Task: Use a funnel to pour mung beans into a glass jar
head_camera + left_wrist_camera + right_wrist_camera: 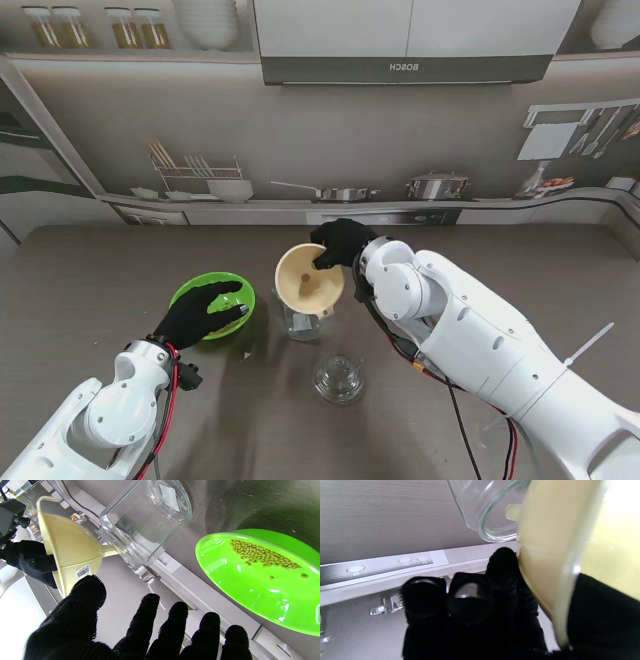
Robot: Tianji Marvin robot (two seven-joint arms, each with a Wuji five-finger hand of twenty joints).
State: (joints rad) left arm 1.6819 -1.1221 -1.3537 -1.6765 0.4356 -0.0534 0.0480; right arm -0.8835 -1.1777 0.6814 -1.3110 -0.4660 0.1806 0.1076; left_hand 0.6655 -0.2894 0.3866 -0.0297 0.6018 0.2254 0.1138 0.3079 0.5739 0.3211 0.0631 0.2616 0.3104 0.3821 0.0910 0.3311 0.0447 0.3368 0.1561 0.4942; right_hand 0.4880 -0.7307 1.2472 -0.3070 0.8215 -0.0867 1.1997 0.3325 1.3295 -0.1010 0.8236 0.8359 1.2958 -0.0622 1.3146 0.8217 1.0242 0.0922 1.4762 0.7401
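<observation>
A cream funnel hangs tilted just over the glass jar at the table's middle, its spout at the jar's mouth. My right hand is shut on the funnel's rim, thumb inside the cone. The green bowl sits left of the jar and holds mung beans along one side. My left hand rests over the bowl's near edge with its fingers spread, holding nothing. The jar looks empty.
A glass lid lies on the table nearer to me than the jar. The backdrop behind the table is a printed kitchen scene. Red and black cables run along both forearms.
</observation>
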